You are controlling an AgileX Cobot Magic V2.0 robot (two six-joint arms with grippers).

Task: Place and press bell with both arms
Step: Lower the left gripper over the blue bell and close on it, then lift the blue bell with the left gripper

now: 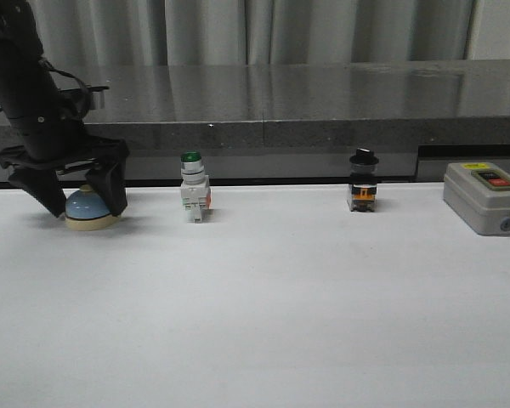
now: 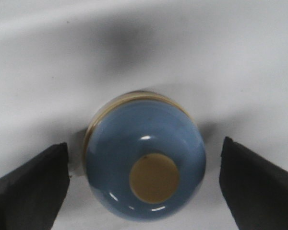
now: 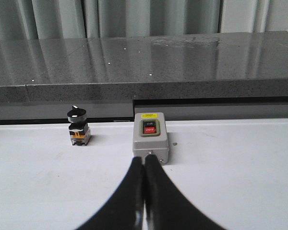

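Note:
The light-blue bell (image 1: 88, 206) with a cream base stands on the white table at the far left. My left gripper (image 1: 78, 207) is lowered over it, open, one finger on each side. In the left wrist view the bell (image 2: 145, 167) with its cream button sits between the two black fingers (image 2: 31, 184), with small gaps on both sides. My right gripper (image 3: 144, 160) is shut and empty, its tips pointing at the grey box. The right arm is out of the front view.
A green-capped white push-button switch (image 1: 194, 194) stands right of the bell. A black-knobbed switch (image 1: 363, 180) (image 3: 78, 126) stands right of centre. A grey box with two buttons (image 1: 484, 197) (image 3: 150, 139) sits at the far right. A dark stone ledge (image 1: 306, 98) runs behind.

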